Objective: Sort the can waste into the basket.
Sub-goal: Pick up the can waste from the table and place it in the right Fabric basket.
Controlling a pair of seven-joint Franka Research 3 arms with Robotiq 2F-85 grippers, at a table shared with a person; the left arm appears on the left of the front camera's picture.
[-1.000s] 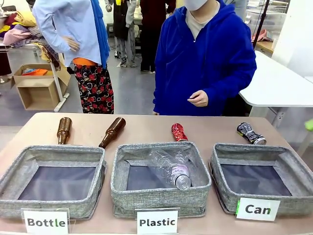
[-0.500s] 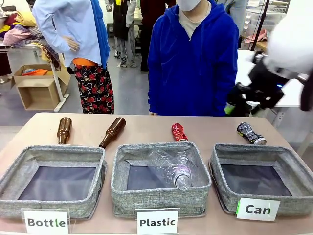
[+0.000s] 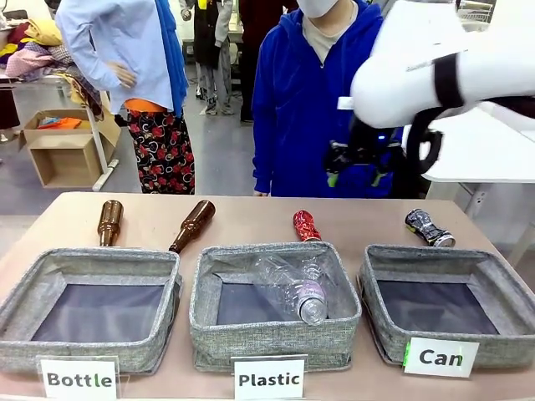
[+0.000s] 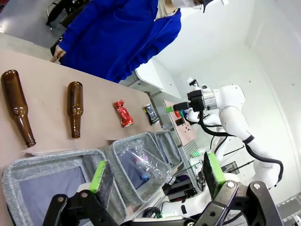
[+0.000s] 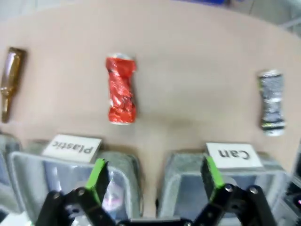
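Three baskets stand in a row along the near edge of the table [image 3: 251, 219]: Bottle basket [image 3: 92, 255] left, Plastic basket [image 3: 276, 334] middle, Can basket [image 3: 435, 251] right. A plastic bottle [image 3: 297, 288] lies in the middle one. Behind the row, left to right: first glass bottle [image 3: 109, 222], second glass bottle [image 3: 192, 225], left can [image 3: 306, 225], right can [image 3: 430, 227]. The right pincer [image 3: 354, 177] hangs above the far edge, between the cans.

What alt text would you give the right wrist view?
The right gripper, open, hangs above the tan table, where a crushed shiny red can and a crushed black and silver can lie beyond the grey woven baskets signed Plastic and Can. A brown glass bottle lies at picture left.
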